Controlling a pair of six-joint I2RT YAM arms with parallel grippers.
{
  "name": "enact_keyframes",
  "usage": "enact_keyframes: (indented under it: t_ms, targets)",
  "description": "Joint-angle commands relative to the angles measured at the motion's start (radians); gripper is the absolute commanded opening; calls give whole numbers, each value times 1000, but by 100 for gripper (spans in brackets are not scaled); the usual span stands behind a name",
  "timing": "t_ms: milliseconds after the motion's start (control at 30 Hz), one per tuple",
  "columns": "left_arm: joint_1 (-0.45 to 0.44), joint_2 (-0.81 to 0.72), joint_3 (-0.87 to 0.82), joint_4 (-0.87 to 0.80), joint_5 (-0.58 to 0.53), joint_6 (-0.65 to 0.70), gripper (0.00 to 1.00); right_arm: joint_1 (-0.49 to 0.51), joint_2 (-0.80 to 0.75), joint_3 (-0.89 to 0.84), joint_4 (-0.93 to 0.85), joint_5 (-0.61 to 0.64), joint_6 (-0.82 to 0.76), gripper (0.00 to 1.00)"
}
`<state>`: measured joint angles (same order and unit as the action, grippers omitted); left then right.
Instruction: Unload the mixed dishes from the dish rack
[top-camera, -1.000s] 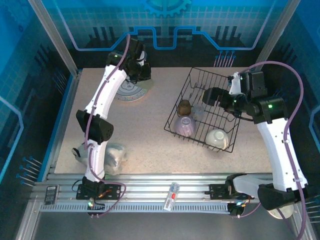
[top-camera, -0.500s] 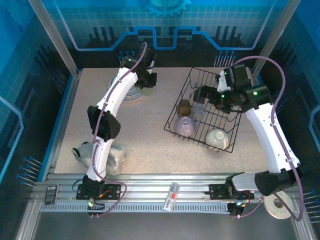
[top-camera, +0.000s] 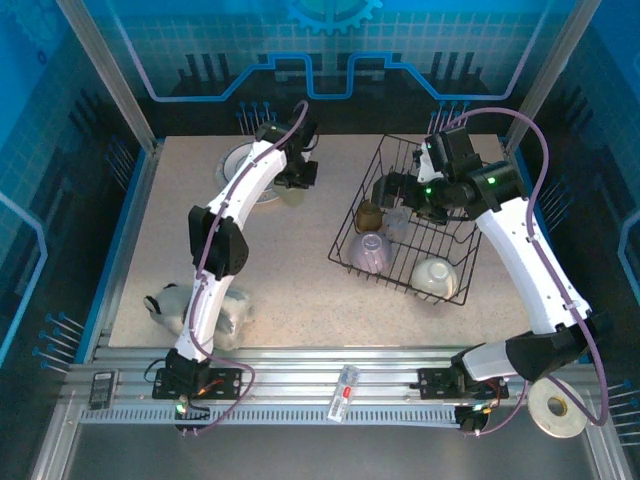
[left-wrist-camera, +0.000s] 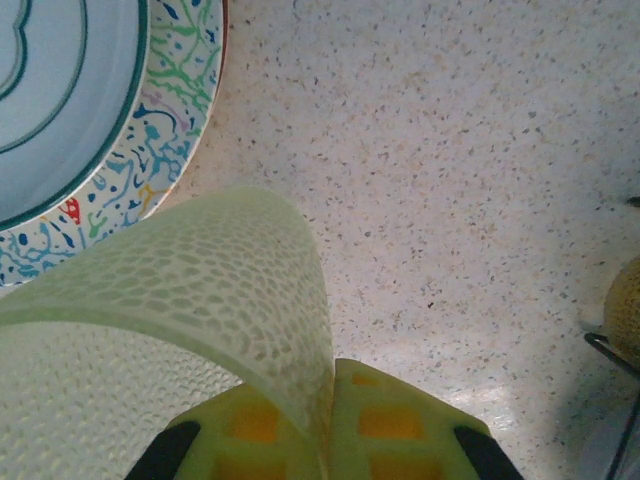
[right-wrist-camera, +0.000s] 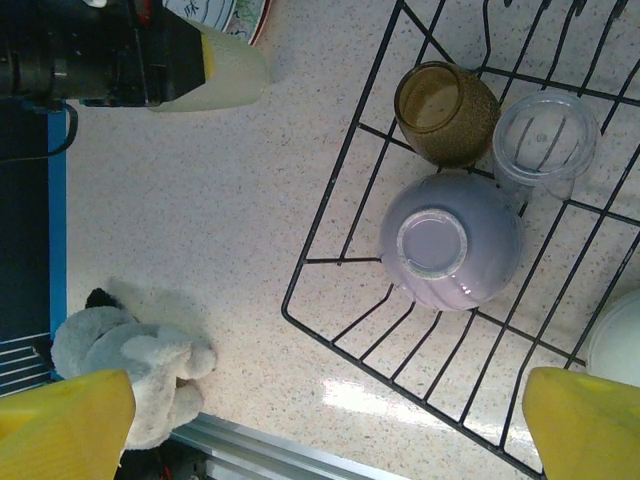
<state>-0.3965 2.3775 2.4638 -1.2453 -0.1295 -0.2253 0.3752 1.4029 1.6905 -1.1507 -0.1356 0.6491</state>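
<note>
The pale cup (left-wrist-camera: 200, 300) is pinched by its wall in my closed left gripper (left-wrist-camera: 327, 425), just right of the patterned plate (left-wrist-camera: 100, 120), over bare desk (left-wrist-camera: 450, 200). In the dish rack (right-wrist-camera: 330, 250), the upturned lilac bowl (right-wrist-camera: 450, 240) lies nearer the front than my wide-open, empty right gripper (right-wrist-camera: 325, 420).

An inverted lilac bowl (right-wrist-camera: 450, 250), brown cup (right-wrist-camera: 445, 112), clear cup (right-wrist-camera: 545, 135) and white bowl (top-camera: 434, 275) are kept in the black rack (top-camera: 452, 238) at right; a green cup (left-wrist-camera: 200, 300) is gripped beside the patterned plate (left-wrist-camera: 100, 120), far left.

Bowl (top-camera: 368, 250) inside rack (top-camera: 402, 262); plate (top-camera: 240, 160) to left.
</note>
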Motion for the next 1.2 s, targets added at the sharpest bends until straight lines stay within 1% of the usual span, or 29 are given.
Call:
enact_keyframes:
  t_ms: [0, 467, 600, 833, 1033, 1100, 1167]
  targets:
    - [-16, 27, -6, -25, -30, 25, 0, 20, -7, 17, -23, 17, 24, 100]
    - [-15, 61, -43, 0, -132, 40, 0, 56, -51, -26, -24, 48, 51, 100]
    - [-15, 71, -45, 0, -141, 41, 0, 62, -68, -45, -23, 53, 60, 100]
    - [-16, 56, -75, 6, -122, 34, 25, 73, -91, -70, -20, 63, 67, 100]
    - [-15, 5, -122, 30, -98, 23, 43, 74, -101, -95, -4, 62, 69, 100]
    - [-15, -17, -134, 36, -83, 18, 52, 74, -100, -94, -2, 62, 65, 100]
    - [-14, -33, -140, 37, -76, 17, 58, 74, -98, -96, 2, 63, 62, 100]
